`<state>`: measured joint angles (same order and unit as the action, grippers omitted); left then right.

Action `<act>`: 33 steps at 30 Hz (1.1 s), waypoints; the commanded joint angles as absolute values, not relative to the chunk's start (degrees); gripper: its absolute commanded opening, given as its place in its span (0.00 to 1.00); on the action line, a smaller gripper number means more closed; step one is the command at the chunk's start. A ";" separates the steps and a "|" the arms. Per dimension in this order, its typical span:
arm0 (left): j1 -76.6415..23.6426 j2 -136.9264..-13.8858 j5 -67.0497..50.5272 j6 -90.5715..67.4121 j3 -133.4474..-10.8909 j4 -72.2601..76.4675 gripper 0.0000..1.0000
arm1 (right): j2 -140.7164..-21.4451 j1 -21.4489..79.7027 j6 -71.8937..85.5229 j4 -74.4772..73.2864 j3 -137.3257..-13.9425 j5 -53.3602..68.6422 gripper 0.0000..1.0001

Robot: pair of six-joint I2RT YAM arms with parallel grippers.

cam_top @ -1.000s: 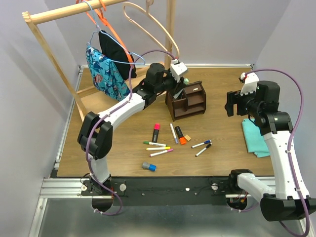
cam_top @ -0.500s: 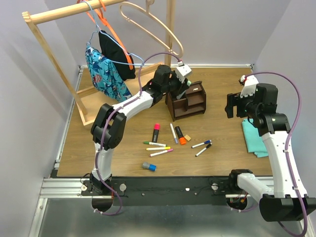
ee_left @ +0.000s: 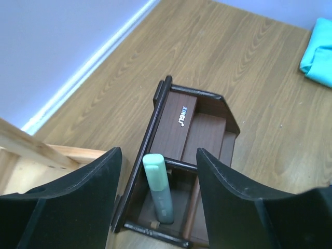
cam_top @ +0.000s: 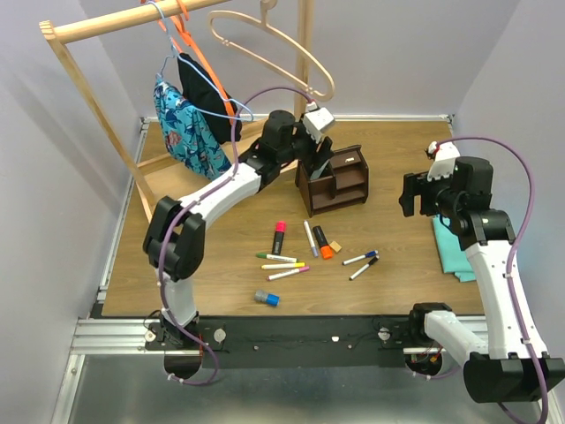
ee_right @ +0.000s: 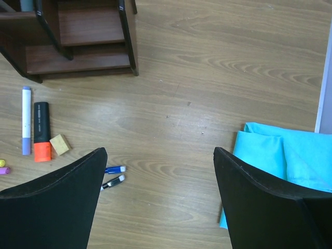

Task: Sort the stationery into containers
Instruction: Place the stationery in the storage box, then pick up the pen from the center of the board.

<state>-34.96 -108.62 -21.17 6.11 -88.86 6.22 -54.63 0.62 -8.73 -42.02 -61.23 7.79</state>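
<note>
The dark brown wooden organiser [cam_top: 340, 184] stands at the back middle of the table. My left gripper [cam_top: 318, 157] is open just above its left rear compartment; in the left wrist view [ee_left: 158, 162] a mint-green highlighter [ee_left: 161, 193] stands upright in that compartment [ee_left: 179, 122], free between the jaws. On the table lie a red-ended highlighter [cam_top: 279, 237], an orange-ended highlighter [cam_top: 323, 242], a tan cube [cam_top: 335, 247], several thin white markers [cam_top: 282, 265] and a grey-blue cylinder [cam_top: 266, 298]. My right gripper [cam_top: 411, 195] is open and empty, in the air right of the organiser [ee_right: 93, 31].
A pale wooden clothes rack [cam_top: 97, 106] with hangers and clothes stands at the back left. A teal cloth [cam_top: 455, 247] lies at the right and also shows in the right wrist view [ee_right: 290, 161]. Grey walls enclose the table.
My left gripper went down over the organiser with the mint-green highlighter, let it go in the compartment and drew back up and left. The right arm shifted only slightly.
</note>
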 commanded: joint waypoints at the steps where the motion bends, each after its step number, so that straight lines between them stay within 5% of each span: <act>1: -34.89 -98.28 -18.73 6.42 -85.87 0.72 0.69 | -52.91 0.26 -7.21 -39.02 -59.85 10.02 0.91; 8: -34.81 -85.70 -11.78 7.12 -75.77 -26.30 0.69 | -51.24 0.26 -7.03 -39.73 -59.15 9.76 0.91; 14: -35.16 -95.08 -7.48 2.65 -78.22 -47.16 0.63 | -50.89 0.26 -4.83 -38.76 -58.53 7.03 0.91; 33: -35.60 -108.98 -5.80 -3.95 -84.99 -46.76 0.63 | -48.61 -1.93 -3.60 -40.25 -57.83 6.94 0.91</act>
